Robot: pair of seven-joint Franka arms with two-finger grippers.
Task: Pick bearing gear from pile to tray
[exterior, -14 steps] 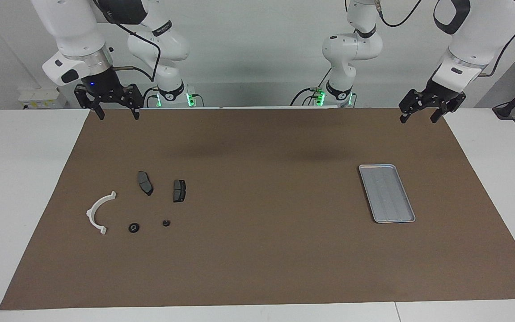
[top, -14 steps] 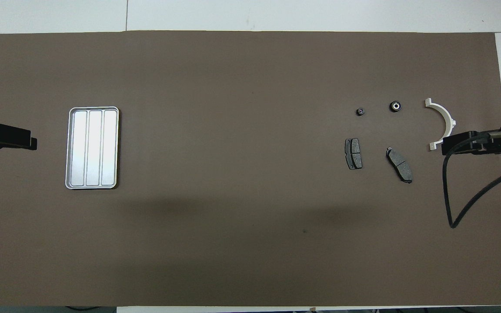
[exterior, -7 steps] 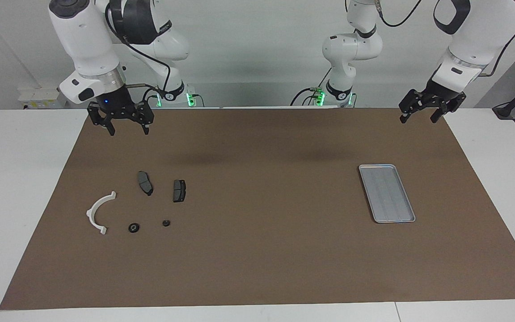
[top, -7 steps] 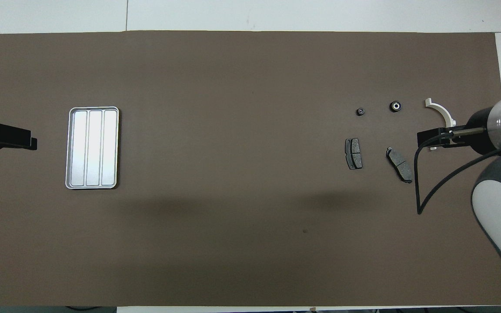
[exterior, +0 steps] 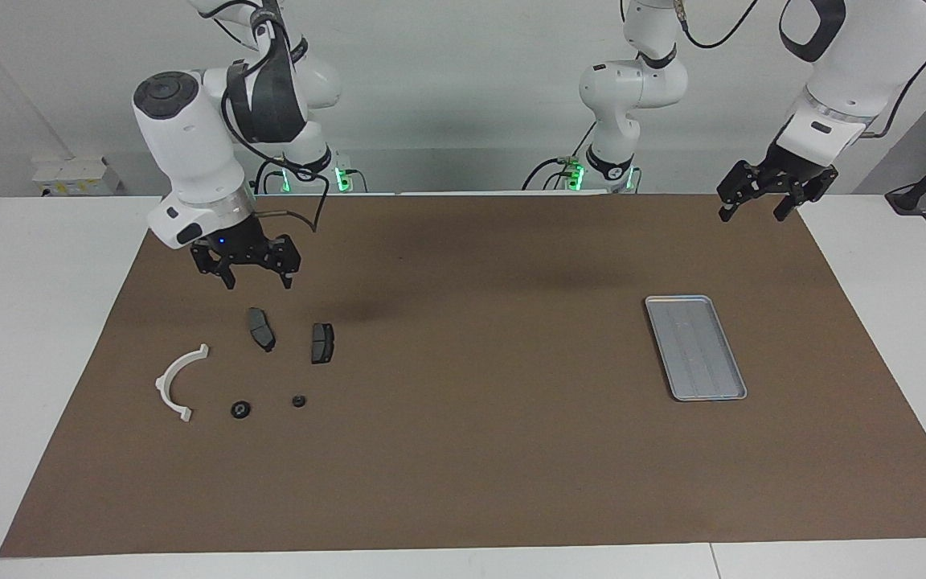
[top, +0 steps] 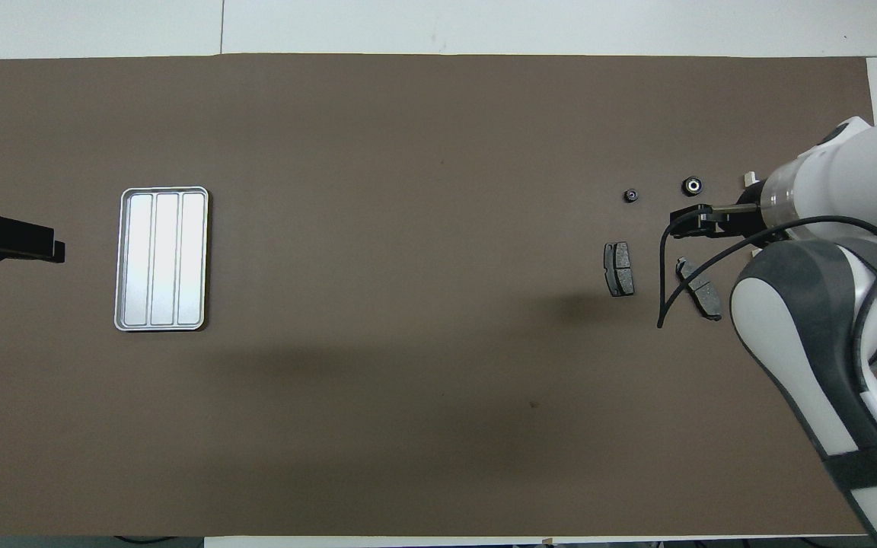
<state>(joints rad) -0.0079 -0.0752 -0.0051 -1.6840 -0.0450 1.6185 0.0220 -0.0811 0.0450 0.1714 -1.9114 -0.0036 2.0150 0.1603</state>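
Observation:
The pile lies at the right arm's end of the brown mat: a white half-ring (exterior: 178, 382), two dark grey brake pads (exterior: 261, 329) (exterior: 322, 342), and two small black round pieces (exterior: 241, 409) (exterior: 298, 400). In the overhead view the larger round piece (top: 692, 185) has a light centre. The smaller one (top: 631, 195) lies beside it. My right gripper (exterior: 258, 281) is open and empty, up in the air over the pile. In the overhead view it (top: 688, 219) covers the spot between the larger round piece and a pad (top: 701, 289). The silver tray (exterior: 695, 346) is empty. My left gripper (exterior: 752, 213) waits open.
The brown mat (exterior: 479, 450) covers most of the white table. In the overhead view my right arm hides most of the half-ring, of which only a tip (top: 748, 179) shows. The tray (top: 162, 259) lies beside my left gripper (top: 54, 250).
My right gripper has come down and forward from the mat's edge near the robots to a place over the pile. The left arm and the parts have not moved.

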